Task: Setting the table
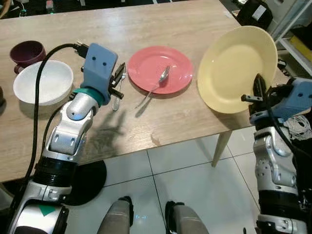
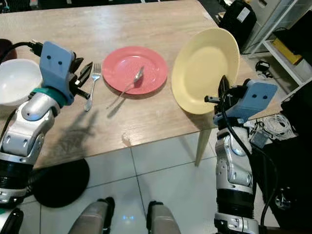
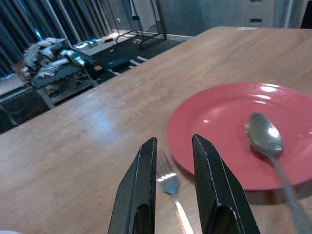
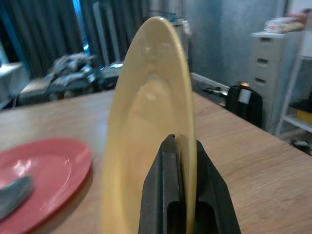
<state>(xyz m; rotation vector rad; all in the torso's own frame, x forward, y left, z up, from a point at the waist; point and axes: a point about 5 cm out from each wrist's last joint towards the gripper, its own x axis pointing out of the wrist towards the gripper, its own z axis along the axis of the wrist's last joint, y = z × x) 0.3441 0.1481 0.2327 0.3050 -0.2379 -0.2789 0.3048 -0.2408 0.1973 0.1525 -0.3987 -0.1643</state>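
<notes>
Our right gripper [image 2: 223,92] pinches the yellow plate [image 1: 237,68] by its rim, tipped up on edge, ready to lay down. Our left gripper [image 3: 171,161] hangs open over the fork [image 2: 92,84], with the red plate [image 1: 161,68] just beyond.

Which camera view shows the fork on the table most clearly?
The right eye view: the whole fork lies beside the pink plate. In the left eye view the left gripper hides part of it. The left wrist view shows its tines between the fingers.

Yellow plate [image 1: 234,68], red plate [image 1: 158,68], white bowl [image 1: 43,82].
</notes>
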